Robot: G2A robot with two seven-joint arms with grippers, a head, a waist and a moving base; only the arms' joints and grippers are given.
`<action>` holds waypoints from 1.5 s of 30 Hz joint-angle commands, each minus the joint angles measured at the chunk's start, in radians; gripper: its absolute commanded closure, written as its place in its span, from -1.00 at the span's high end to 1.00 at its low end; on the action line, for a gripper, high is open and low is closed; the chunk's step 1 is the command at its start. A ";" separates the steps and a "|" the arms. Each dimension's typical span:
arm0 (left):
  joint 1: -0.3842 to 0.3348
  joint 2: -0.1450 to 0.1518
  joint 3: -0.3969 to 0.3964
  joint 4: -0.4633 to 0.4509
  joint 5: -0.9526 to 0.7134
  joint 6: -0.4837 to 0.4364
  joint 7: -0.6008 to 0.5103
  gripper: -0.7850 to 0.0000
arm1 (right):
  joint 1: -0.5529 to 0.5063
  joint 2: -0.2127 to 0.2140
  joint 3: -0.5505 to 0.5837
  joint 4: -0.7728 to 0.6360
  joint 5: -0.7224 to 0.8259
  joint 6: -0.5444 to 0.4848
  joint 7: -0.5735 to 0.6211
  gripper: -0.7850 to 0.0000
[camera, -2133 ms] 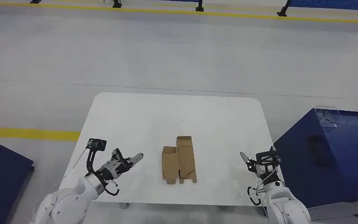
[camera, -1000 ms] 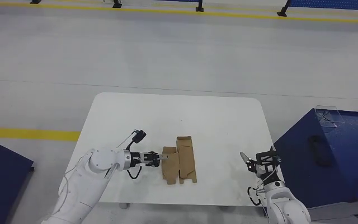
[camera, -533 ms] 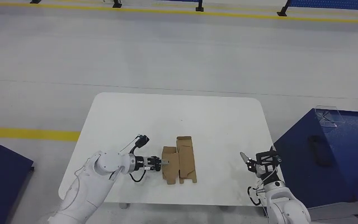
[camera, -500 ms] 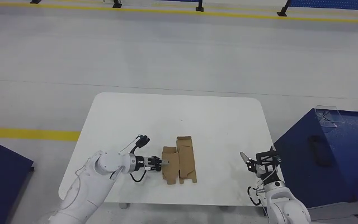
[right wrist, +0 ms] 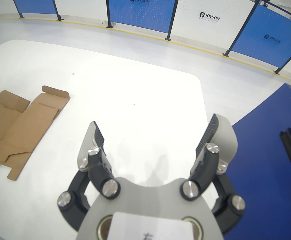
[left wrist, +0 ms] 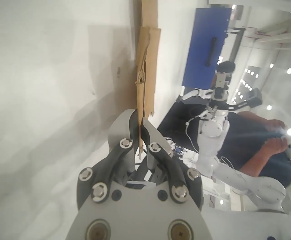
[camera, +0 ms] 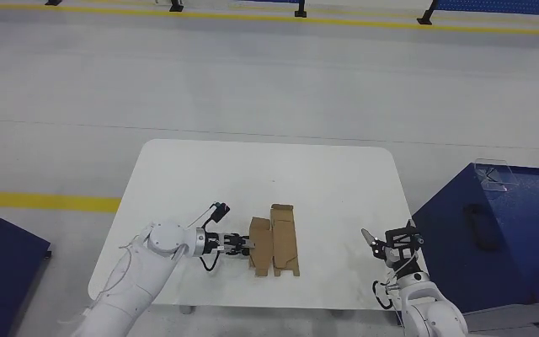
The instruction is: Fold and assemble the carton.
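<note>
likely test lab: blue partition panels (right wrist: 141,12)

White arms (camera: 156,253); grey/blk tool (right wrist: 154,120).

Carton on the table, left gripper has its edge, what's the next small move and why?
Probably lift that edge slightly with the left gripper to start opening the carton. It is shut on the edge, the carton lies flat on the table, and the right gripper sits open, well apart.
</note>
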 commanded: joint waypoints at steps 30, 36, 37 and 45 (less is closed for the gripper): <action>0.255 0.113 -0.229 -0.528 -0.194 0.078 -0.190 -1.00 | 0.472 0.024 -0.079 0.415 1.783 -0.138 1.399 1.00; 0.244 0.112 -0.207 -0.544 -0.215 0.107 -0.171 -1.00 | 0.491 0.020 -0.138 0.422 1.752 -0.186 1.349 1.00; 0.244 0.111 -0.203 -0.547 -0.214 0.109 -0.165 -1.00 | 0.489 0.020 -0.142 0.420 1.753 -0.186 1.348 0.04; 0.240 0.103 -0.152 -0.559 -0.216 0.121 -0.108 -1.00 | 0.466 0.027 -0.154 0.390 1.754 -0.206 1.333 -1.00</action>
